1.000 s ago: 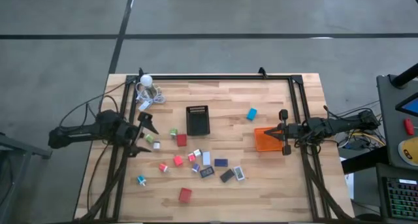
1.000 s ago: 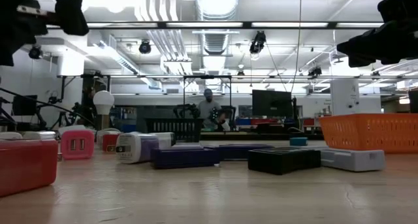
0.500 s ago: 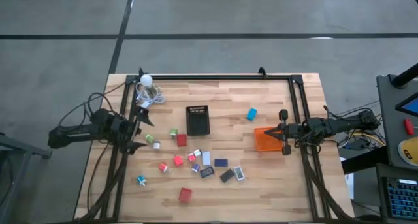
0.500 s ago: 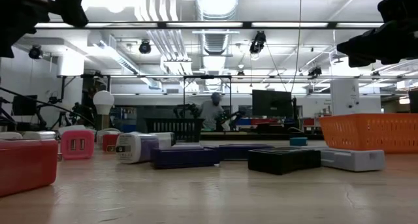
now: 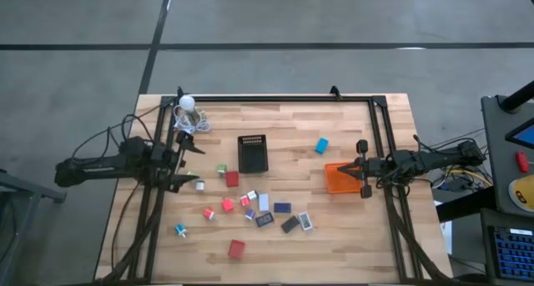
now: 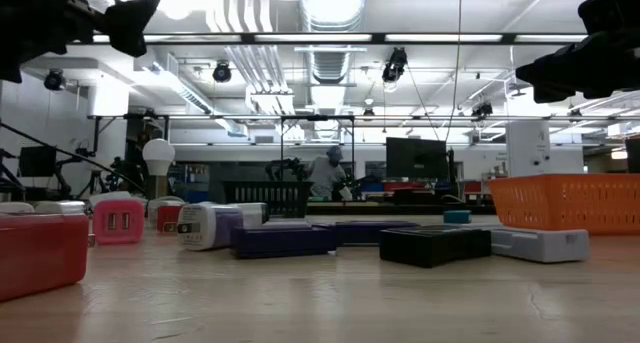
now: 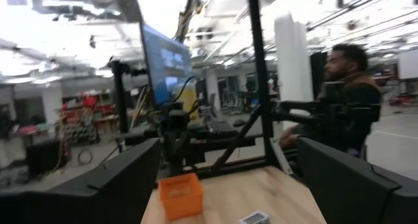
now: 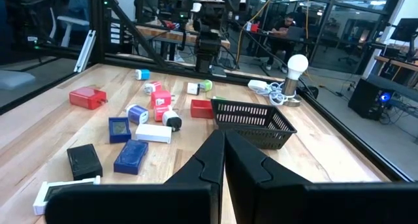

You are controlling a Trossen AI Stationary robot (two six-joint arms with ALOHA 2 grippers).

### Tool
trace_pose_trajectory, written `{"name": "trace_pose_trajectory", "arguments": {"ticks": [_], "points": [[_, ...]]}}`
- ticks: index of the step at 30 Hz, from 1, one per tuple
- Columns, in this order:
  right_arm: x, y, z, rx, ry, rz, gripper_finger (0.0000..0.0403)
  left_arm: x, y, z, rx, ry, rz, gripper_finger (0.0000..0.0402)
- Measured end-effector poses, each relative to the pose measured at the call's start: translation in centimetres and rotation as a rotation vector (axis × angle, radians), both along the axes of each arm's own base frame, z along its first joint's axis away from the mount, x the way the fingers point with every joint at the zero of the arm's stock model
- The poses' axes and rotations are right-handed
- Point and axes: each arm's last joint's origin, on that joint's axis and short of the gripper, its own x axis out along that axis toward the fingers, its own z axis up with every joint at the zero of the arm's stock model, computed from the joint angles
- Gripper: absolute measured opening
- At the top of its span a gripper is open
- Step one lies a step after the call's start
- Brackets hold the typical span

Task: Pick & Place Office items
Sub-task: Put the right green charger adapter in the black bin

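Left gripper [image 5: 185,167], fingers spread, empty, has moved slightly toward back of desk [image 5: 350,236]. Right gripper [image 5: 362,168] pressed together beside orange tray [image 5: 338,178]. Items [image 5: 250,206] lie scattered mid-desk; none picked yet.

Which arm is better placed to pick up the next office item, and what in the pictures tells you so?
Probably the left. The left gripper, fingers open, hangs beside the small green block and red block. The right gripper, fingers together, sits at the orange tray, farther from most pieces.
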Motion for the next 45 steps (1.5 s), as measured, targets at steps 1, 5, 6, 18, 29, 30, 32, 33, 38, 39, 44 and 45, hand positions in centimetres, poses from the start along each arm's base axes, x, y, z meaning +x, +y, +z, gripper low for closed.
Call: {"name": "trace_pose_trajectory", "arguments": {"ticks": [1,5,6,18,29,30,32,33,38,39,44,45], "points": [[0.0,0.0,0.0,0.000,0.000,0.000,0.0008,0.2,0.0,0.1,-0.003,0.013,0.007,0.0358],[0.0,0.0,0.0,0.000,0.000,0.000,0.0009,1.0,0.2,-0.2,-0.022,0.090,0.021,0.0358],[0.0,0.0,0.0,0.000,0.000,0.000,0.0009,1.2,0.2,-0.5,-0.025,0.116,0.026,0.0358],[0.0,0.0,0.0,0.000,0.000,0.000,0.0009,3.1,0.7,1.8,-0.107,0.417,0.109,0.0358],[0.0,0.0,0.0,0.000,0.000,0.000,0.0009,2.4,1.3,3.7,-0.547,0.514,0.362,0.0358],[0.0,0.0,0.0,0.000,0.000,0.000,0.0009,2.3,1.4,3.5,-0.612,0.512,0.410,0.0358],[0.0,0.0,0.0,0.000,0.000,0.000,0.0008,2.3,1.6,3.2,-0.726,0.525,0.473,0.0358],[0.0,0.0,0.0,0.000,0.000,0.000,0.0009,2.4,1.7,3.0,-0.773,0.538,0.492,0.0358],[0.0,0.0,0.0,0.000,0.000,0.000,0.0008,3.2,2.0,2.6,-0.941,0.574,0.606,0.0358],[0.0,0.0,0.0,0.000,0.000,0.000,0.0009,3.5,2.1,2.4,-0.983,0.596,0.641,0.0358],[0.0,0.0,0.0,0.000,0.000,0.000,0.0009,4.5,2.2,1.3,-1.147,0.790,0.827,0.0357],[0.0,0.0,0.0,0.000,0.000,0.000,0.0008,4.9,2.3,1.4,-1.153,0.811,0.845,0.0357]]}}
